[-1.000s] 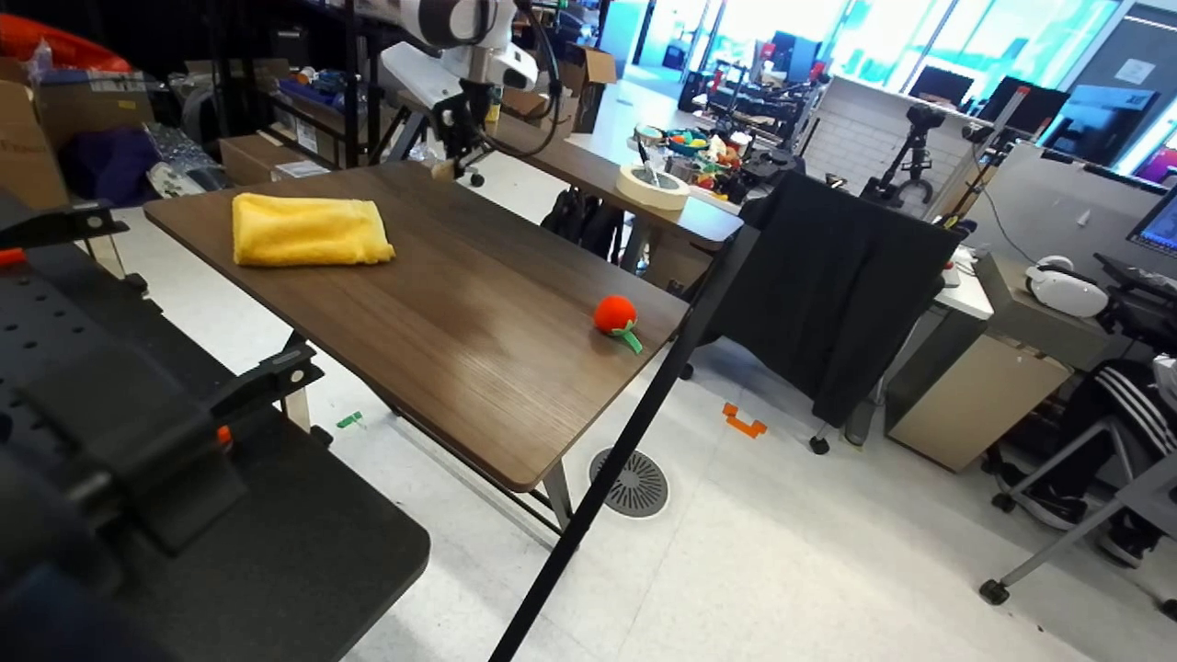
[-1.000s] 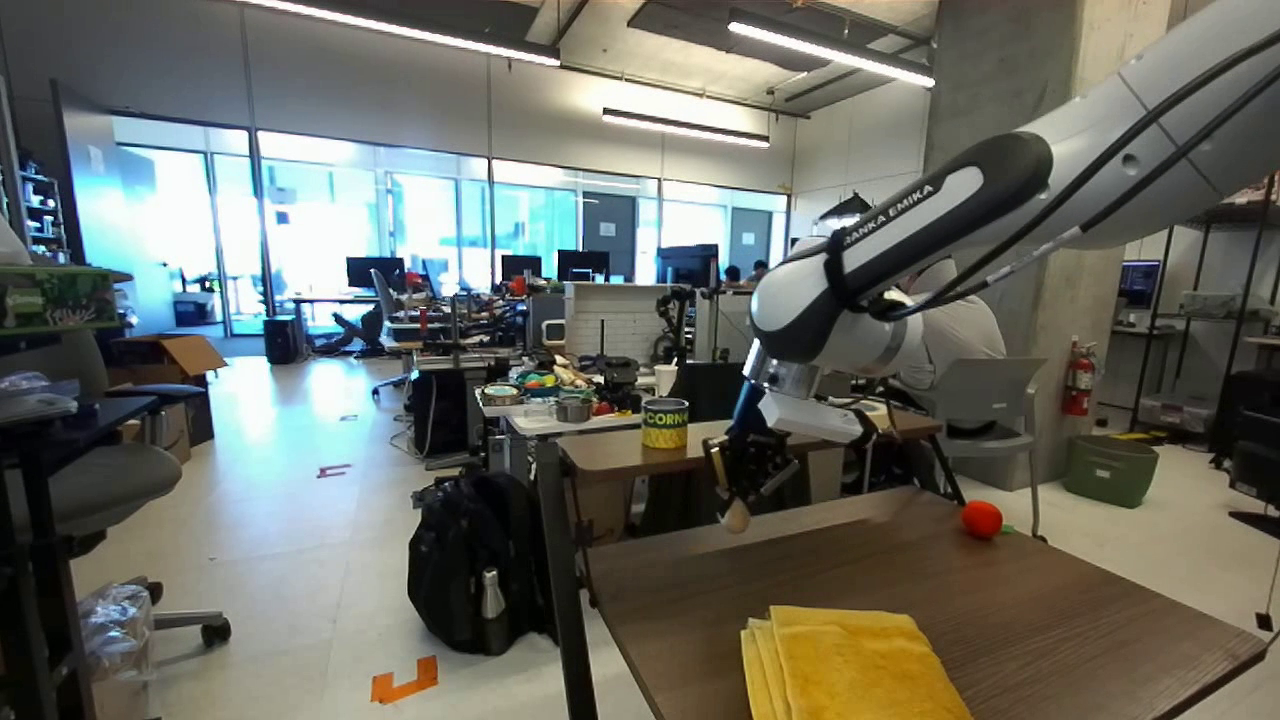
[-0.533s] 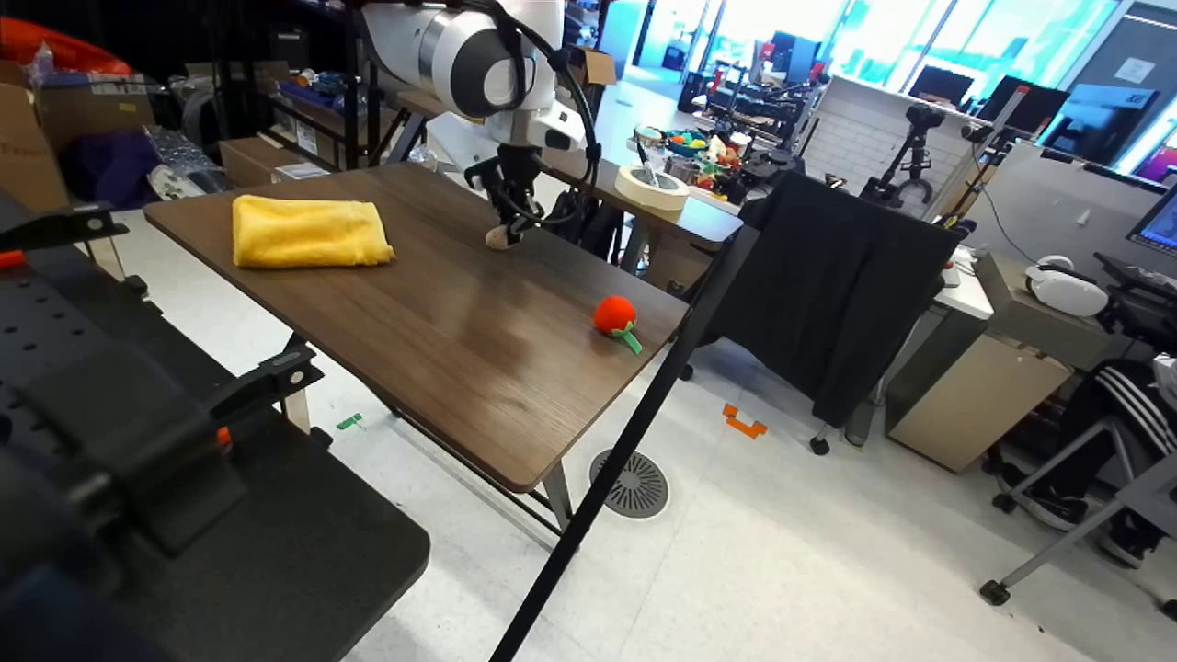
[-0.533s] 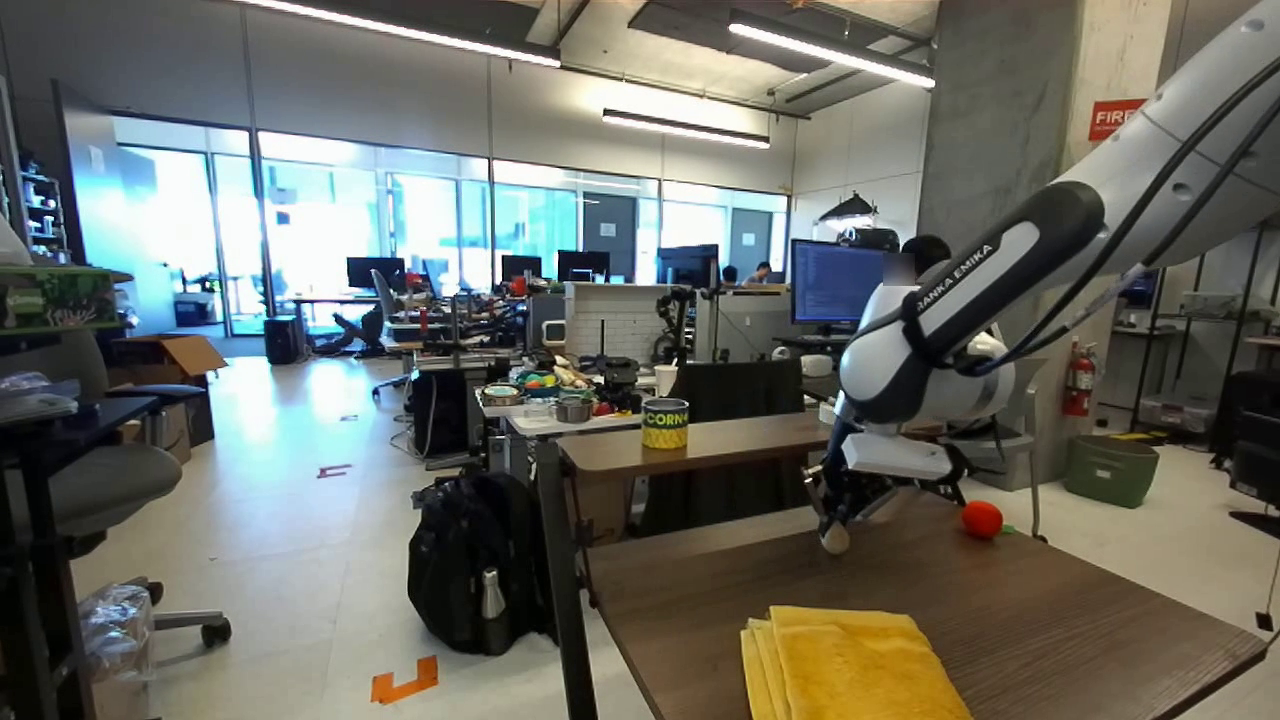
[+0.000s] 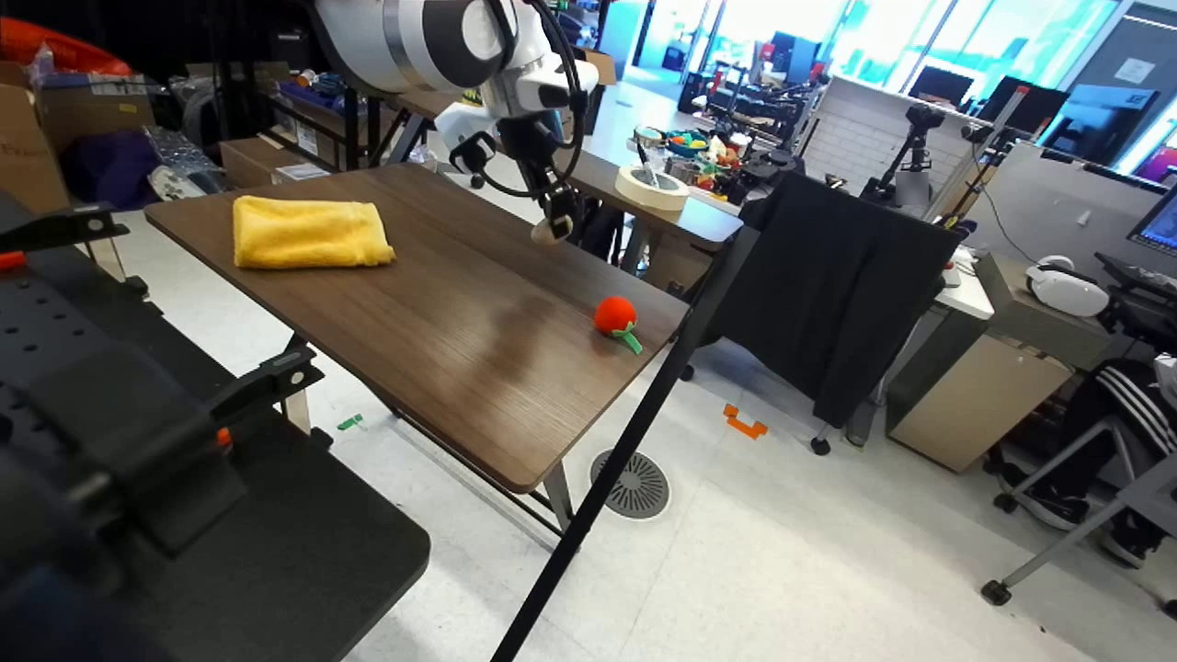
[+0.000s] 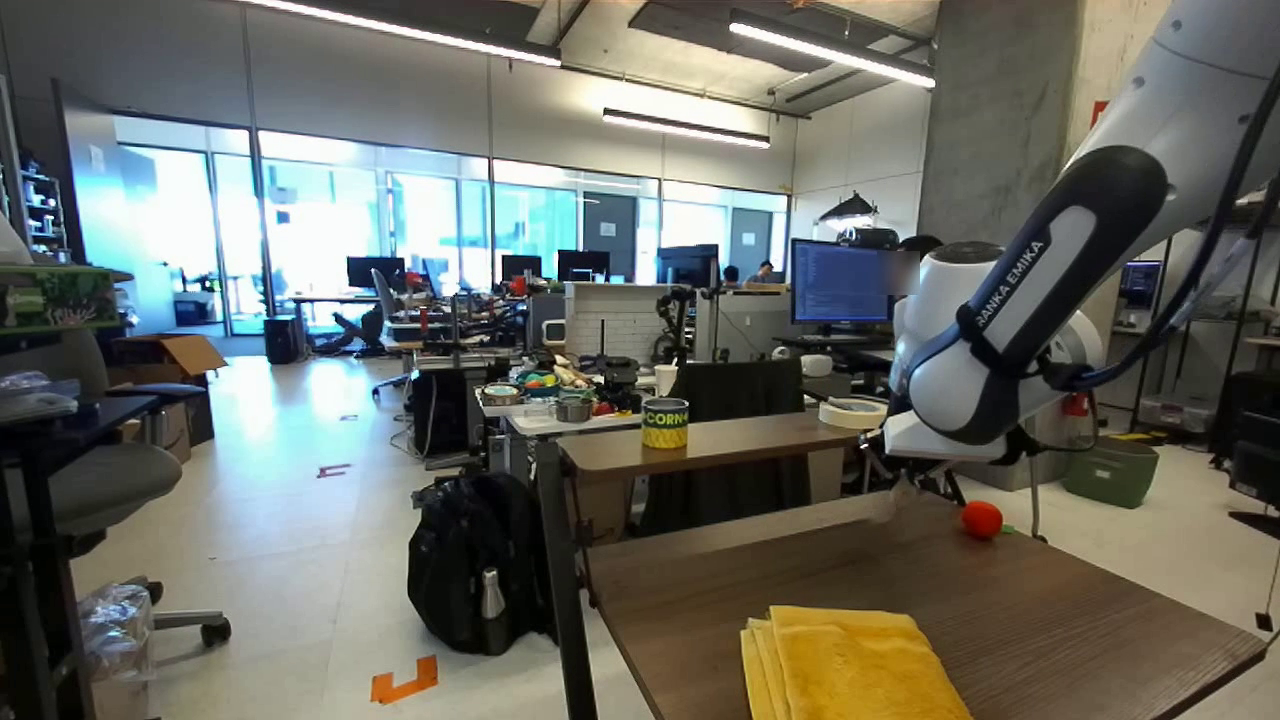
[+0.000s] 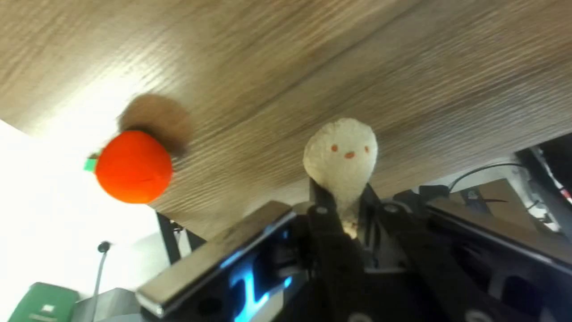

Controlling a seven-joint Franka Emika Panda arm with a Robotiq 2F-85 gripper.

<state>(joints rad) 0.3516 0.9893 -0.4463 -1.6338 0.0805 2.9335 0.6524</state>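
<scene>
Reading left to right in an exterior view, you have one bent patch of orange tape [image 6: 383, 690] on the floor [image 6: 290, 540], then one black backpack [image 6: 455, 560] with one metal bottle [image 6: 493, 600] at its side; next, one can [image 6: 665, 430] lettered CORN on the rear table [image 6: 600, 457], and, farther along that table, one roll [image 6: 845, 414] of what looks like tape, with one blue-screened monitor [image 6: 840, 282] beyond. Below them, on the brown table [image 6: 1080, 620], lies one folded yellow cloth [image 6: 850, 660], well apart from your one gripper [image 7: 343, 197]. That comes next along, blurred there but plainer in the wrist view: its jaws are clamped on the narrow end of one pale, pear-shaped piece [image 7: 342, 170] (its three small orange marks [image 7: 350, 154] look rather like a face), which you hold over the brown table towards its rear edge. Just to the right, as both exterior views show, one red ball [image 6: 982, 519] with one green tab [image 7: 90, 164] rests on the brown table, near the pale, pear-shaped piece but not touching it; it is the closest obstacle to your gripper. Farthest right, past your arm [image 6: 1060, 240], one green bin [image 6: 1112, 475] stands on the floor
</scene>
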